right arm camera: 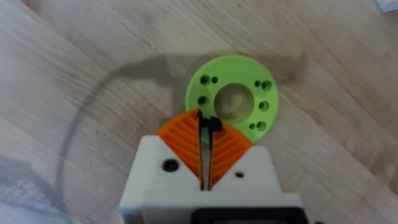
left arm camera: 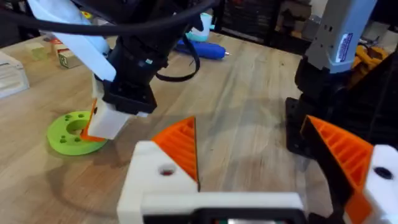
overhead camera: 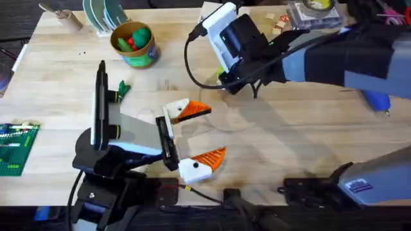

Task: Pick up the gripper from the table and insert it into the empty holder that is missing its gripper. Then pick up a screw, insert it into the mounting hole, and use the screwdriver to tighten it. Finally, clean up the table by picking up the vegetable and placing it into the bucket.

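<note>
My right gripper [right arm camera: 205,121] hangs just over the lime-green disc [right arm camera: 233,102], shut on a tiny dark piece that looks like a screw [right arm camera: 213,123]. Overhead it sits at the table's [overhead camera: 289,128] back middle [overhead camera: 225,76]. My left gripper [overhead camera: 213,131] stands open near the front, both white fingers carrying orange tips [left arm camera: 183,146]; a mounting hole [left arm camera: 166,170] shows in one. The blue screwdriver [overhead camera: 376,99] lies at the right, partly under the right arm. The dark-green vegetable [overhead camera: 122,88] lies below the bucket [overhead camera: 135,45]. The once-loose gripper finger is already in its holder on my left gripper.
The bucket holds green and red toy foods. A green baseplate [overhead camera: 16,147] lies at the left edge, dishes [overhead camera: 103,13] stand at the back left, and a box [overhead camera: 308,13] and small cubes [overhead camera: 276,22] at the back right.
</note>
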`<state>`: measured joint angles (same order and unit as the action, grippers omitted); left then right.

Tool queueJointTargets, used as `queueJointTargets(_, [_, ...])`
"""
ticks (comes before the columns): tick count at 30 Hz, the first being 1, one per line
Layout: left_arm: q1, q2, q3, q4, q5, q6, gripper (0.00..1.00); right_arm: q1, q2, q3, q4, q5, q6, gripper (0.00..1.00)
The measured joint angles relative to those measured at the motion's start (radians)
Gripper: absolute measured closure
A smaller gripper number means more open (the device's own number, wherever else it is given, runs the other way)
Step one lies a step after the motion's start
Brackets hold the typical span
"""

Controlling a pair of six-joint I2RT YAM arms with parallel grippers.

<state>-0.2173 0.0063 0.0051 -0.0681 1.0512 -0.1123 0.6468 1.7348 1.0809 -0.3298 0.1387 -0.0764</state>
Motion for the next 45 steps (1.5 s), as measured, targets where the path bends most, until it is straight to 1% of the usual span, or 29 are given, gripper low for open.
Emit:
queueJointTargets(4, [0.000, 0.000, 0.000, 0.000, 0.000, 0.000, 0.008, 0.000, 0.000, 0.001, 0.001, 0.004, 0.000, 0.987])
queueJointTargets(5, [0.000, 0.000, 0.000, 0.000, 0.000, 0.000, 0.008, 0.000, 0.000, 0.001, 0.002, 0.004, -0.001, 0.992])
queueJointTargets(11, [0.000, 0.000, 0.000, 0.000, 0.000, 0.000, 0.008, 0.000, 0.000, 0.004, -0.004, 0.003, -0.002, 0.994])
queueJointTargets(15, [0.000, 0.000, 0.000, 0.000, 0.000, 0.000, 0.009, 0.000, 0.000, 0.019, -0.042, 0.008, -0.002, 0.994])
queueJointTargets(23, [0.000, 0.000, 0.000, 0.000, 0.000, 0.000, 0.008, 0.000, -0.011, 0.043, -0.068, 0.088, -0.006, 0.994])
queueJointTargets(30, [0.000, 0.000, 0.000, 0.000, 0.000, 0.000, 0.008, 0.000, -0.107, 0.067, -0.103, 0.109, -0.018, 0.994])
queueJointTargets(38, [0.000, 0.000, 0.000, 0.000, 0.000, 0.000, 0.008, 0.003, -0.216, 0.125, -0.224, 0.109, -0.022, 0.994])
queueJointTargets(41, [0.000, 0.000, 0.000, 0.000, 0.000, 0.000, 0.008, 0.025, -0.255, 0.160, -0.275, 0.106, -0.027, 0.994])
queueJointTargets(45, [0.000, 0.000, 0.000, 0.000, 0.000, 0.000, 0.007, 0.090, -0.293, 0.232, -0.329, 0.054, -0.049, 0.994])
